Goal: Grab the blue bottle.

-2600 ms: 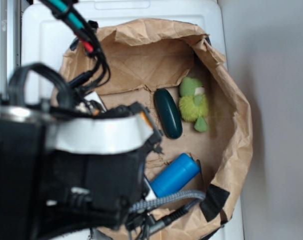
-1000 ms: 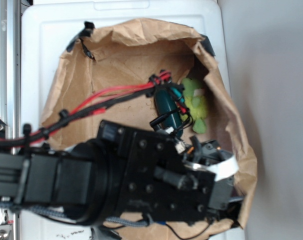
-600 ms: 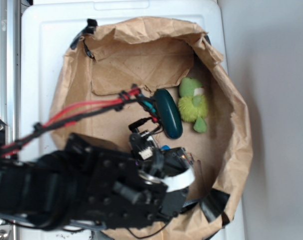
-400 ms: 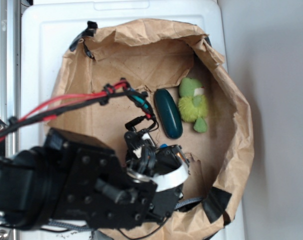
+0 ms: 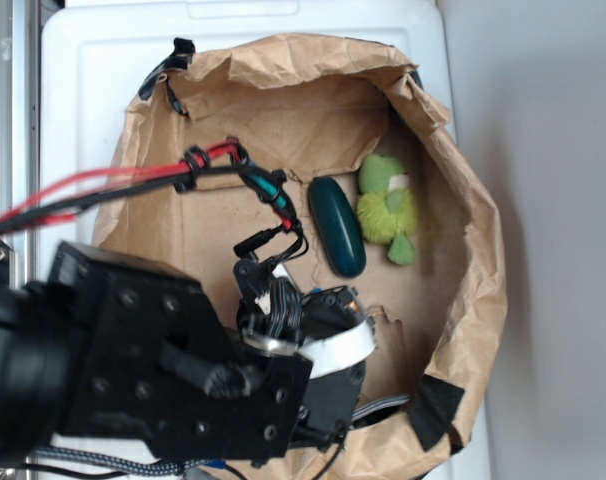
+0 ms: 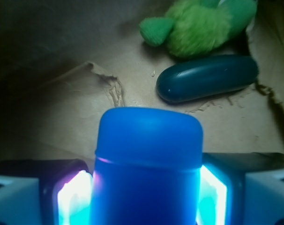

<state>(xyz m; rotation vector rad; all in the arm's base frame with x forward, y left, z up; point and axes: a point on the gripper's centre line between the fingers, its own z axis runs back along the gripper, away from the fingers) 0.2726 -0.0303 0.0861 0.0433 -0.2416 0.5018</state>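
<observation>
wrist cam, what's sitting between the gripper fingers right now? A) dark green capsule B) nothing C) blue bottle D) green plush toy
C: in the wrist view the blue bottle fills the space between the two lit fingers, while the dark green capsule and the green plush toy lie apart on the brown paper beyond it.

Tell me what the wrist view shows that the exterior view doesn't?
Only the wrist view shows the blue bottle, filling the foreground, flanked on both sides by glowing pads. Only the exterior view shows the whole brown paper bag, the white bin and the black arm that hides the bottle. Both show the dark green capsule beside the fuzzy green toy.
</observation>
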